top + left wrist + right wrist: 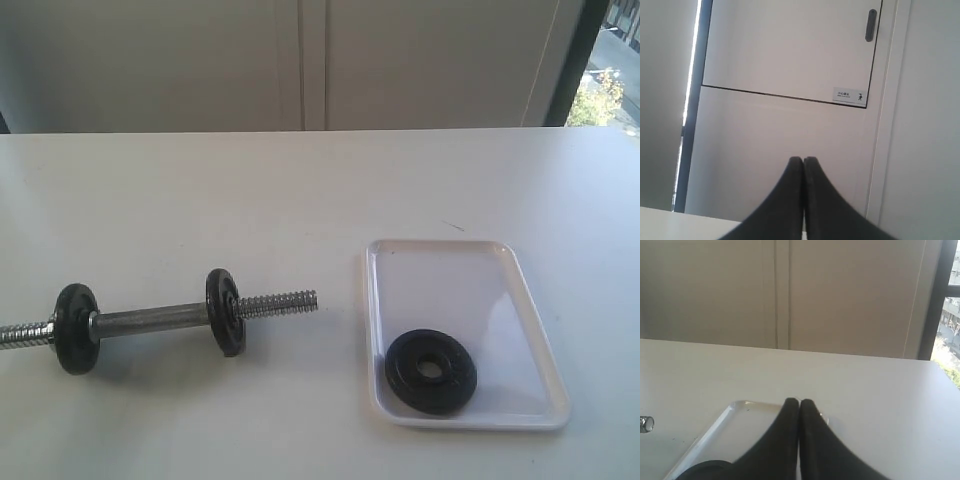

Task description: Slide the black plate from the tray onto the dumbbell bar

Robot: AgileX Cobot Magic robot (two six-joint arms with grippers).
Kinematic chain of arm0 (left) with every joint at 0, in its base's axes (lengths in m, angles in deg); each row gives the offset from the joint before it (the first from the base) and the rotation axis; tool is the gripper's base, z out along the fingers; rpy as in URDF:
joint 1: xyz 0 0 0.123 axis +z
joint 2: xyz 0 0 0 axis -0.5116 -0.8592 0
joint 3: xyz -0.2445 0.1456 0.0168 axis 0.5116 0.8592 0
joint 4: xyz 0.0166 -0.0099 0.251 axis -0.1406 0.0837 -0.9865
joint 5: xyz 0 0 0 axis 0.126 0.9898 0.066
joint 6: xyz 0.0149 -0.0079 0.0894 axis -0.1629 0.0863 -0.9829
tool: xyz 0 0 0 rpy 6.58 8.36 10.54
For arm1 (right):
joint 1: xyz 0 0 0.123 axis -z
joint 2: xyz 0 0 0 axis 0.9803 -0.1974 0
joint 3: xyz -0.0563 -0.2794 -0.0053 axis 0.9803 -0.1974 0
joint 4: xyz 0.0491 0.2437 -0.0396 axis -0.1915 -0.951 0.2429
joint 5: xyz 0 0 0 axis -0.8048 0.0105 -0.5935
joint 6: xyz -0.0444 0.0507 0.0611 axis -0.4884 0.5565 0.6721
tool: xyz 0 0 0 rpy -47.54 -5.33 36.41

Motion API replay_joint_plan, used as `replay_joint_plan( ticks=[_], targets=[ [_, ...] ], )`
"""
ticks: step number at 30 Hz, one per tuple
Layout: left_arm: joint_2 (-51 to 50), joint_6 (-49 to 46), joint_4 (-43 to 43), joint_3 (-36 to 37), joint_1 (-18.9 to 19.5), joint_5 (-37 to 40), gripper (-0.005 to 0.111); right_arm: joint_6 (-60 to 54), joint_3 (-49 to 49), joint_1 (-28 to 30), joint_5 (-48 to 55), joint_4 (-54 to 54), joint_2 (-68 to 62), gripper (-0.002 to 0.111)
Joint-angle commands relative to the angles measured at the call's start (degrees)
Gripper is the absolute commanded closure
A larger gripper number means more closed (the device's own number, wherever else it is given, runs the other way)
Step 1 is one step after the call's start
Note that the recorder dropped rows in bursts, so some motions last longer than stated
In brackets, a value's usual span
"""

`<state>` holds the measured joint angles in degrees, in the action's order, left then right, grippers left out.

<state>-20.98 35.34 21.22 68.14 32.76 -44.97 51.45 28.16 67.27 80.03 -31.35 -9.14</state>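
Note:
The black plate (431,371) lies flat in the near part of the white tray (470,270) on the right of the table. The dumbbell bar (150,320) lies on the left with two small black discs on it and a bare threaded end (278,302) pointing toward the tray. Neither gripper shows in the exterior view. My left gripper (803,160) is shut on nothing and faces a white wall panel. My right gripper (799,402) is shut on nothing, above the tray (722,432); an edge of the black plate (702,471) shows beside its fingers.
The white table (200,200) runs back to a wall of pale panels (300,60). A window strip (605,60) is at the far right. The bar's left end runs out of the exterior view. The bar's tip (646,424) shows in the right wrist view.

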Motion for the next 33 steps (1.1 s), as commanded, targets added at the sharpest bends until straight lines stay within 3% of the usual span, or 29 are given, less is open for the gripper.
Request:
replay_joint_plan(
  ticks=[1,7,14,19,28,33],
  targets=[
    [-1.8,0.4,-2.4,-2.1,-0.4,-2.0,0.107,0.2,-0.2,-0.2,-1.3,0.1,0.3,0.108],
    [-5.4,6.8,-8.7,-6.5,-0.4,-1.0,0.107,0.2,-0.2,-0.2,-2.1,0.1,0.3,0.108],
    [-11.8,13.4,-13.7,-14.6,-0.4,14.4,0.107,0.2,-0.2,-0.2,-2.1,0.1,0.3,0.108],
    [-18.3,13.2,-16.4,-18.9,-0.4,19.0,0.107,0.2,-0.2,-1.6,-2.2,0.1,0.3,0.108],
    [-30.2,22.6,-33.0,-28.0,-0.4,38.1,0.107,0.2,-0.2,-2.9,-2.3,0.1,0.3,0.108],
    [-35.2,17.2,-34.6,-33.4,-3.7,54.2,0.107,0.2,-0.2,-2.9,-2.7,0.1,0.3,0.108]
  ],
)
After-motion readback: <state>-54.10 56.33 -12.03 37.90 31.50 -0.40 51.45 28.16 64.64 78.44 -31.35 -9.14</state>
